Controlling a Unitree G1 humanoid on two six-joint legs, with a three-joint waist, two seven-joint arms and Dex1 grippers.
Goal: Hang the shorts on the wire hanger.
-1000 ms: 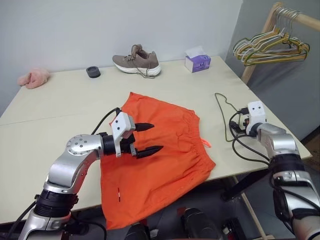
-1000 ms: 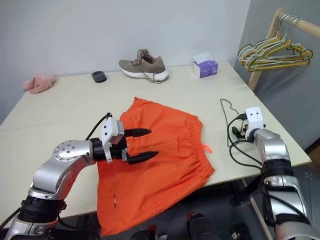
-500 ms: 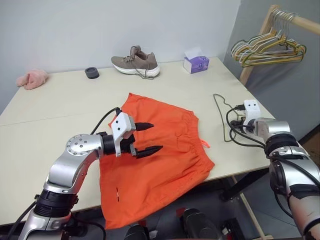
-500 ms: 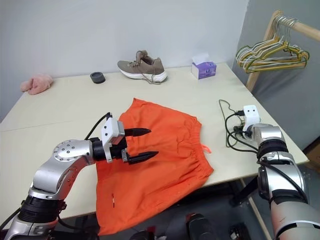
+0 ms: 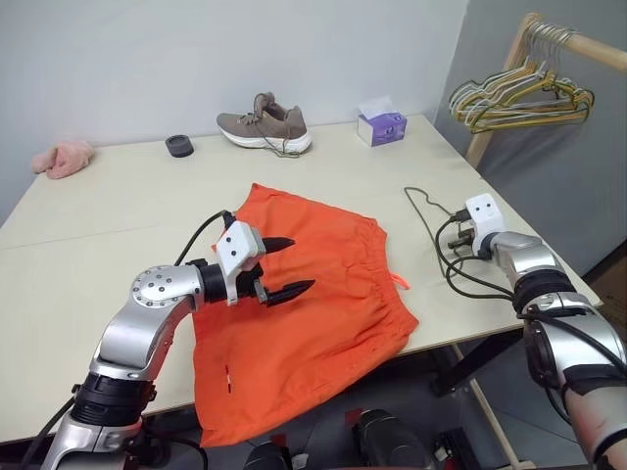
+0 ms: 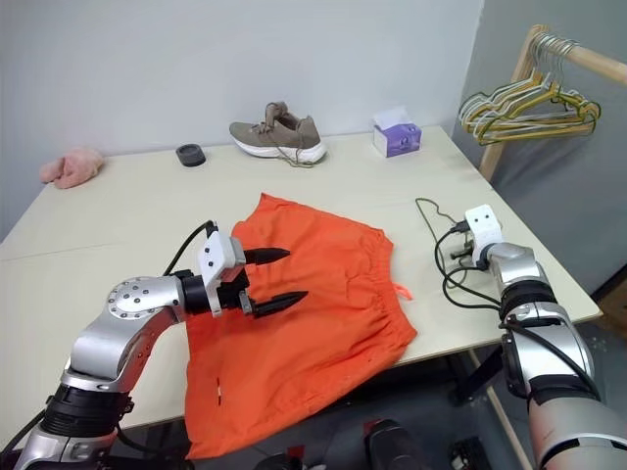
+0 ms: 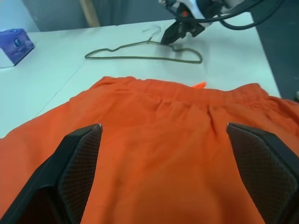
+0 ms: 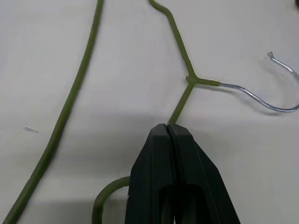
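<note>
Shorts [image 5: 304, 313] spread flat on table [image 5: 88, 225], waistband toward robot's right, one leg draped over near edge. Hanger [image 8: 184, 95] flat on bare tabletop just right of waistband, well apart from fabric, hook end nearest R gripper [image 8: 168, 128]. R gripper pinched shut on hanger's wire arm just below the neck, per wrist view; wire disappears between the two closed fingers, tips at table level. L gripper [image 5: 284, 266] wide open, holding nothing, hovering over mid-shorts, fingers [image 7: 79, 163] straddling a broad span of fabric, pointing across toward waistband and hanger. Key relation: hanger's long axis runs roughly parallel to waistband, seen from L wrist view as a thin line beyond the orange hem; shorts lie to the left of R hand, so hanger likely has to lift and travel leftward toward fabric, while L hand, the nearer one to shorts, looks best placed to raise a leg or waistband to meet it. Task judged early: hanger gripped, shorts not yet lifted. Risk: thin wire could twist in the pinch. Shoe [image 5: 263, 125], tissue box [image 5: 382, 123], pink cloth [image 5: 64, 157] at far edge, uninvolved.
</note>
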